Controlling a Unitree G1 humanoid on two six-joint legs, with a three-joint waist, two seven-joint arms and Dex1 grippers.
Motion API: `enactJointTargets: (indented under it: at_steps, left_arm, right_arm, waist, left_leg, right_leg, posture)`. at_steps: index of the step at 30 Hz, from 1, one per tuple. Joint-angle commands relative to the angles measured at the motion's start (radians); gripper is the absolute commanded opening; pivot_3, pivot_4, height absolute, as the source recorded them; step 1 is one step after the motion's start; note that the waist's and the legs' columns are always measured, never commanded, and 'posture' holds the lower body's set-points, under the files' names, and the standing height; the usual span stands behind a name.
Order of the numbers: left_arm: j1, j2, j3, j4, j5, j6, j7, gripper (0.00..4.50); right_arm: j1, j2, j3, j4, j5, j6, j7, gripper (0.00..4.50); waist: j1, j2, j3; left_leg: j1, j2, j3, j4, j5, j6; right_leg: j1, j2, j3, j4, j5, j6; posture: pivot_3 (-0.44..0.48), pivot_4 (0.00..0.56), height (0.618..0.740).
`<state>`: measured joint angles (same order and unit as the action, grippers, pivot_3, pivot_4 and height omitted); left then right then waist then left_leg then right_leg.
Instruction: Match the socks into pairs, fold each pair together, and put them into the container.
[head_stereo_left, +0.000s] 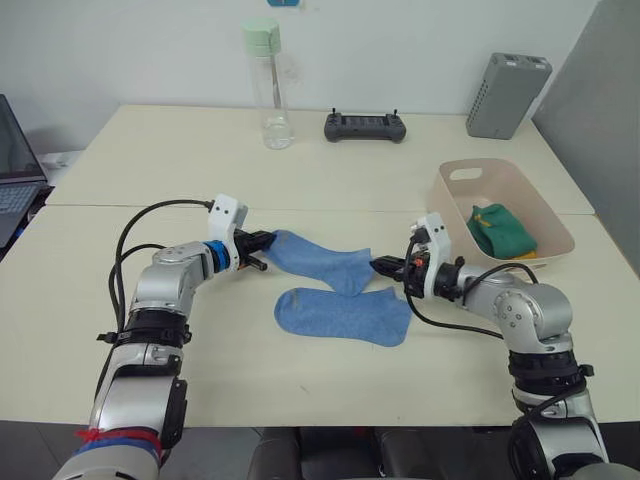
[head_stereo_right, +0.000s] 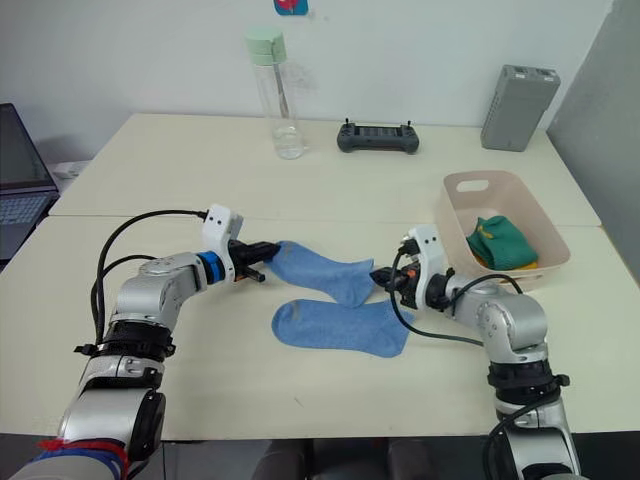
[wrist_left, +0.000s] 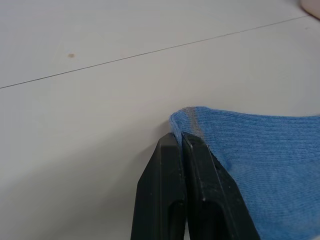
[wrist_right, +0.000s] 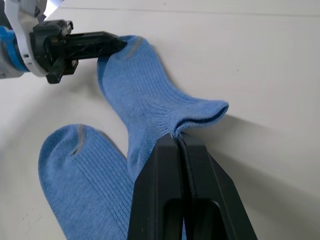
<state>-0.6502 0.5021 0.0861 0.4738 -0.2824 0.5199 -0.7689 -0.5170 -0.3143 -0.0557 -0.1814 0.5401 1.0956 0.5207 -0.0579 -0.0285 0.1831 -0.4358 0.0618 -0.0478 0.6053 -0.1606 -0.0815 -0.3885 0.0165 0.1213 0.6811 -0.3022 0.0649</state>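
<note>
A folded dark green pair (head_stereo_left: 500, 230) is seen lying in the pale pink container (head_stereo_left: 455, 205), with a sliver of yellow showing beneath it, so the yellow pair is judged to be in there as well, though little of it can be made out; that much of the task appears done. The two light blue socks remain on the counter (head_stereo_left: 140, 160); the upper blue sock (head_stereo_left: 320, 258) is held at both ends, its toe clamped in the left pincer (head_stereo_left: 266, 241) and its cuff clamped in the right pincer (head_stereo_left: 382, 266); the lower blue sock (head_stereo_left: 345, 314) lies flat just beside it, untouched. Still to be done: the held sock laid onto its mate, the pair folded and placed in the container.
</note>
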Motion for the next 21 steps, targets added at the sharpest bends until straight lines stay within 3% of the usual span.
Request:
enactJointTargets:
  at_steps: [1, 7, 13, 21]
  left_arm:
    - [0.026, -0.002, 0.047, -0.112, -0.048, 0.062, 0.034, 0.07]
    - [0.146, -0.105, 0.188, -0.487, -0.21, 0.234, 0.215, 0.07]
    - [0.329, -0.098, 0.217, -0.845, -0.366, 0.391, 0.265, 0.07]
    - [0.58, -0.136, 0.235, -1.054, -0.482, 0.44, 0.341, 0.07]
  right_arm:
    - [-0.027, -0.018, -0.048, -0.009, 0.026, -0.017, -0.003, 0.03]
    - [-0.04, -0.078, -0.145, -0.059, 0.1, 0.08, -0.007, 0.03]
    - [0.002, -0.132, -0.288, -0.2, 0.283, 0.299, -0.016, 0.03]
    - [0.125, -0.13, -0.404, -0.352, 0.453, 0.486, -0.053, 0.03]
  waist:
    - [0.0, 0.0, 0.0]
    - [0.005, 0.0, 0.0]
    - [-0.003, 0.0, 0.0]
    - [-0.002, 0.0, 0.0]
  left_leg:
    - [0.0, 0.0, 0.0, 0.0, 0.0, 0.0]
    - [-0.001, 0.0, 0.0, 0.0, 0.0, 0.0]
    - [0.0, 0.0, 0.0, 0.0, 0.0, 0.0]
    - [0.001, 0.001, 0.001, 0.001, 0.0, 0.0]
  right_leg:
    - [0.0, 0.0, 0.0, 0.0, 0.0, 0.0]
    - [0.0, -0.001, 0.0, 0.0, 0.0, 0.0]
    - [0.0, 0.0, 0.001, 0.0, 0.0, 0.0]
    - [0.001, 0.0, 0.002, -0.001, -0.001, 0.0]
  posture:
    - [0.0, 0.15, 0.74]
    - [0.0, 0.15, 0.74]
    - [0.0, 0.15, 0.74]
    - [0.0, 0.15, 0.74]
